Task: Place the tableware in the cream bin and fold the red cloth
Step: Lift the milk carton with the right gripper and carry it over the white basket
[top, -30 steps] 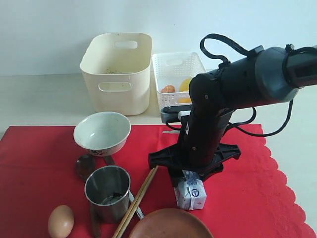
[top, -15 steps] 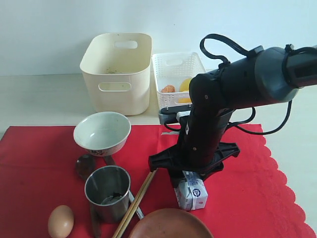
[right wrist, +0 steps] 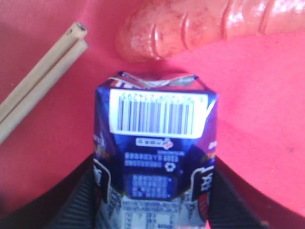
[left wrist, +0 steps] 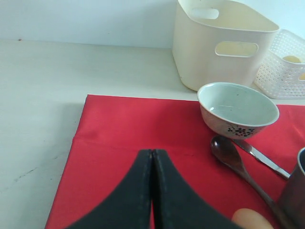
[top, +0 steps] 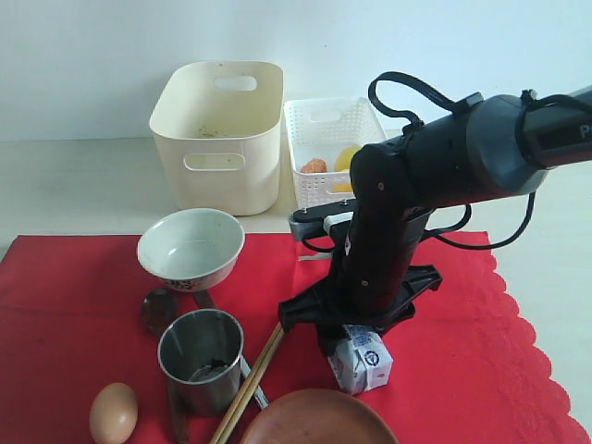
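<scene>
While right fingers (right wrist: pixel 78 200) clamp milk carton (right wrist: pixel 155 157) | sausage (right wrist: pixel 200 28), chopsticks (right wrist: pixel 38 86) beside

A pale table (top: pixel 74 185) carries the red cloth (top: pixel 55 310), the cream bin (top: pixel 231 190) and a white lattice basket (top: pixel 319 180).

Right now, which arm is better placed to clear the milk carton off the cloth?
Right. The right claw grips the milk carton on both sides. The left claw is shut over bare cloth, beyond the bowl from the carton.

The exterior view's lower edge cuts off the brown plate (top: pixel 319 421).
</scene>
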`<action>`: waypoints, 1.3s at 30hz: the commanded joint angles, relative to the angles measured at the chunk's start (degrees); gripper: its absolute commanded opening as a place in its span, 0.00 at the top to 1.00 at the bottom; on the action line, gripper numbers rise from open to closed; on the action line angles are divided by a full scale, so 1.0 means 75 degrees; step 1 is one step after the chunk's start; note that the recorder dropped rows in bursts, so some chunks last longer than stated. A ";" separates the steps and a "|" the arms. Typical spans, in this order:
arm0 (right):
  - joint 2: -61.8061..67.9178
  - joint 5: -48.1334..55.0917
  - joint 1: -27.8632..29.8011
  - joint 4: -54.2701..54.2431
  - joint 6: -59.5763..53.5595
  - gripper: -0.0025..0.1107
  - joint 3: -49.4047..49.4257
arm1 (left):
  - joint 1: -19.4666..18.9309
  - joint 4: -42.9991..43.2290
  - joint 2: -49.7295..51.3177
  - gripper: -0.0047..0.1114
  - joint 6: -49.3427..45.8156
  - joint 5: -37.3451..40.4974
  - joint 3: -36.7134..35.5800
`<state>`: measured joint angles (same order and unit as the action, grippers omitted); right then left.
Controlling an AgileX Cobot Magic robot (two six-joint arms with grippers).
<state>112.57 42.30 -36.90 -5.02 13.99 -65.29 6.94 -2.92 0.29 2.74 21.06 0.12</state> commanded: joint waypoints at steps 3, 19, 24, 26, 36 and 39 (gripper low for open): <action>-0.0219 0.0132 -0.0012 0.0295 -0.0492 0.98 0.0050 | -0.0027 -0.0017 -0.0039 0.96 0.0047 -0.0083 -0.0016; -0.3110 0.0532 -0.0012 0.0860 -0.0654 0.98 0.0069 | -0.0027 -0.0017 -0.0039 0.96 0.0047 -0.0083 -0.0016; -0.3957 -0.0603 -0.0012 0.0860 -0.0654 0.98 0.0660 | -0.0027 -0.0017 -0.0039 0.96 0.0047 -0.0083 -0.0016; -0.4208 -0.1117 -0.0012 0.0860 -0.0654 0.98 0.0990 | -0.0027 -0.0017 -0.0039 0.96 0.0047 -0.0083 -0.0016; -0.4346 -0.2459 -0.0012 0.1056 -0.0654 0.98 0.1588 | -0.0027 -0.0017 -0.0039 0.96 0.0047 -0.0083 -0.0016; -0.4257 -0.2962 0.0004 0.1136 -0.0654 0.98 0.1588 | -0.0027 -0.0017 -0.0039 0.96 0.0047 -0.0083 -0.0016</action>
<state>80.21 25.70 -36.90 2.47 9.60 -53.31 6.94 -2.92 0.29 2.74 21.06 0.12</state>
